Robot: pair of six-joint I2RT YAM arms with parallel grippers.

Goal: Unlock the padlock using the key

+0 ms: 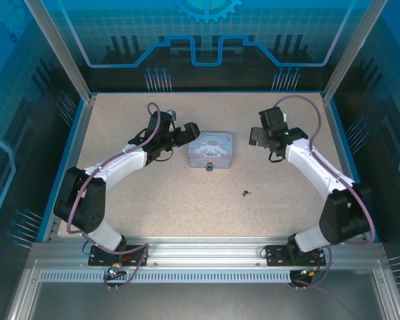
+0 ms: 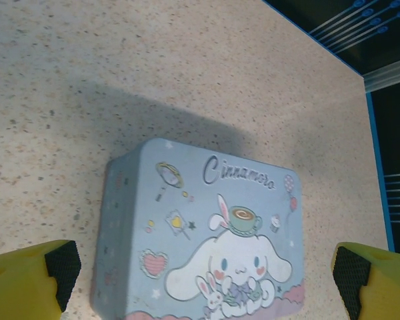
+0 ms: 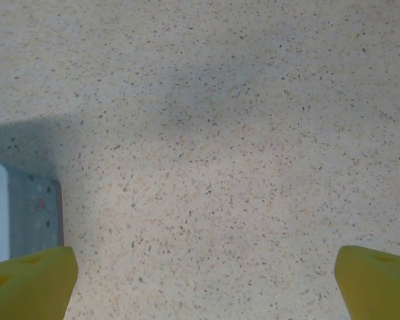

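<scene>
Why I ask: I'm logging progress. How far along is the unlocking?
Done: nothing visible; the key lies alone on the table, apart from the padlock at the tin's near edge. In hand: nothing; the left claw and right claw are open and empty, either side of the tin. Left: grasp the key, insert, turn.

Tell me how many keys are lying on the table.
1. The key lies on the table, nearer the arm bases than the tin and a little to its right. Another could be hidden behind the tin.
</scene>
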